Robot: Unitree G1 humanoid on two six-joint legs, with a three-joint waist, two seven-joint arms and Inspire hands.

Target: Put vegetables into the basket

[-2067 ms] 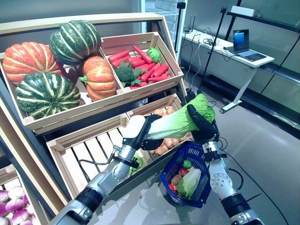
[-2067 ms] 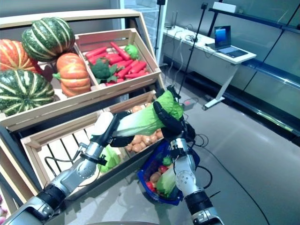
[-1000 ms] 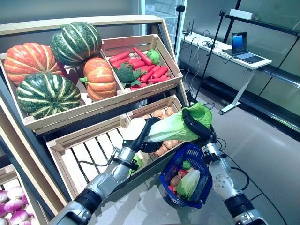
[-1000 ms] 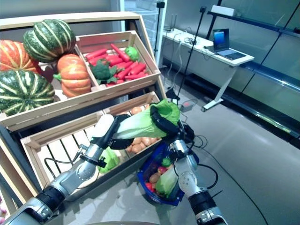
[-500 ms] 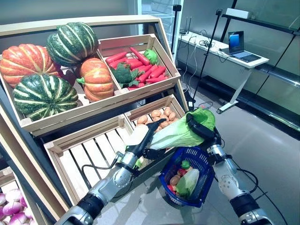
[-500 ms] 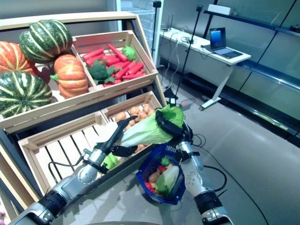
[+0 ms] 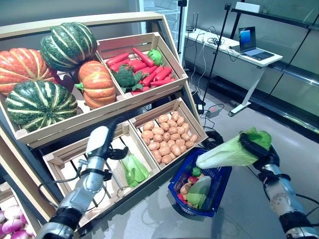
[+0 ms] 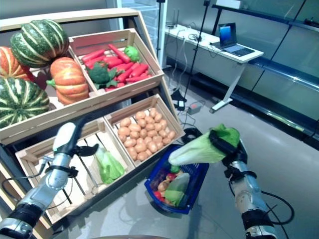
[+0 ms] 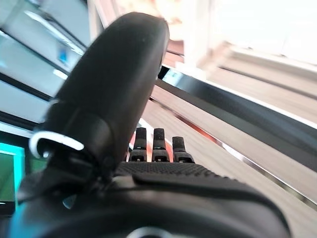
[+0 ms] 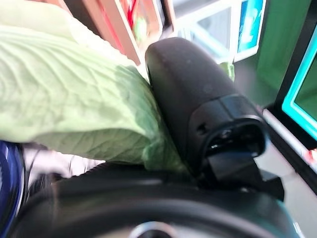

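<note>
Wooden crates on a sloped stand hold pumpkins (image 7: 97, 82), peppers and potatoes (image 7: 164, 133); a blue basket (image 7: 219, 191), part full, sits on the floor below. Right hand (image 7: 261, 149) grips a cabbage (image 7: 227, 153) at its leafy end, stalk end over the basket rim; left hand (image 7: 102, 142) hovers by the lower crate, fingers straight, empty. Risk: cabbage is long and the basket crowded, so it may catch the rim and roll onto the floor.

You had no readable text, label, number or sign anywhere in these views. The laptop (image 7: 247, 41) on the desk (image 7: 234, 47) showed only a glowing blue screen, too small to make out any writing on it.
</note>
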